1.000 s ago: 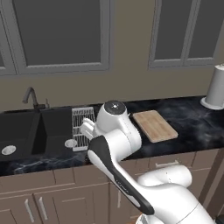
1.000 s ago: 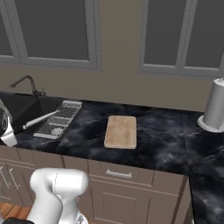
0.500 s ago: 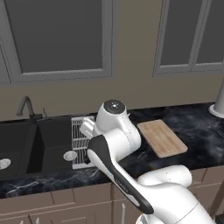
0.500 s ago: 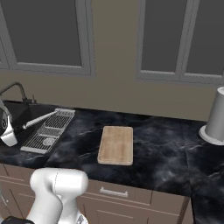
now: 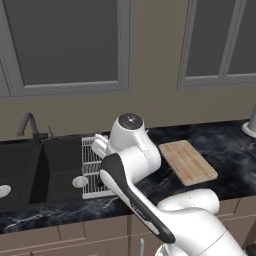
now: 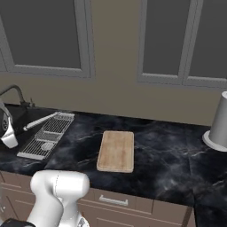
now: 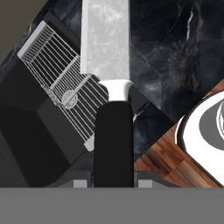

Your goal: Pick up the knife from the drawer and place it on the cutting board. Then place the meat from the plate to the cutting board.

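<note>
A knife [image 7: 110, 87] fills the middle of the hand view, its black handle rising from 6 o'clock and its silver-grey blade running up to 12 o'clock, with a white collar between the two. The gripper [image 7: 109, 183] is closed on the handle, one small grey fingertip [image 7: 79, 183] showing on each side of it at the bottom. Behind the blade lies a black marbled counter [image 7: 175, 52]. At 9 o'clock from the knife sits a white ribbed rack [image 7: 65, 83], and beyond it, toward 8 o'clock, the dark basin of a sink [image 7: 26, 131]. At 4 o'clock a strip of reddish-brown wood floor shows, partly covered by the robot's own white body. In the left base view the board [image 5: 187, 161], light tan with a darker edge, lies flat and bare on the counter at 3 o'clock from the arm's upper joint; the rack [image 5: 92, 167] sits just left of the arm, with the sink [image 5: 30, 165] and a dark tap [image 5: 29, 125] farther toward 9 o'clock. In the right base view the board [image 6: 116, 150] lies near the centre, the rack [image 6: 46, 135] at its 9 o'clock, well apart, and a white cylinder [image 6: 218, 123] stands on the counter at 3 o'clock. Grey-framed cabinets run along the wall above.
</note>
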